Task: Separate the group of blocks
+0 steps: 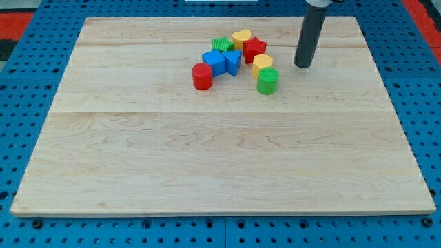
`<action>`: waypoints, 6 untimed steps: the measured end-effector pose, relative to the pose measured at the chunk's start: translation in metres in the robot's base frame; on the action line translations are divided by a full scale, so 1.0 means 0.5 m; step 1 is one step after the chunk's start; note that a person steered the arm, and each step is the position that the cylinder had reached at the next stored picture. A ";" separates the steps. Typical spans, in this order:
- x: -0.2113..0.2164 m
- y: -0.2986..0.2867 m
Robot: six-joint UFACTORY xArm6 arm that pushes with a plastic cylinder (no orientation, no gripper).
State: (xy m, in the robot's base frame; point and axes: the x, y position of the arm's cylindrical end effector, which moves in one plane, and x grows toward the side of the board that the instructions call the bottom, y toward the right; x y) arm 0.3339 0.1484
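A tight group of blocks lies near the top middle of the wooden board [220, 172]. It holds a red cylinder [202, 76], a blue block [214, 63], a blue triangular block [233, 63], a green block [221, 45], a yellow heart-shaped block [241, 37], a red star [254, 48], a yellow block [262, 65] and a green cylinder [268, 80]. My tip [302, 65] stands on the board to the right of the group, apart from the yellow block and the green cylinder.
The board lies on a blue perforated table [27, 83] that shows on all sides. A red area [14, 21] shows at the top left corner of the view.
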 end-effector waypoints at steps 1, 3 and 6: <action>0.022 0.000; -0.006 0.002; -0.166 -0.021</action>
State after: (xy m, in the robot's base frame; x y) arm 0.2511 0.1378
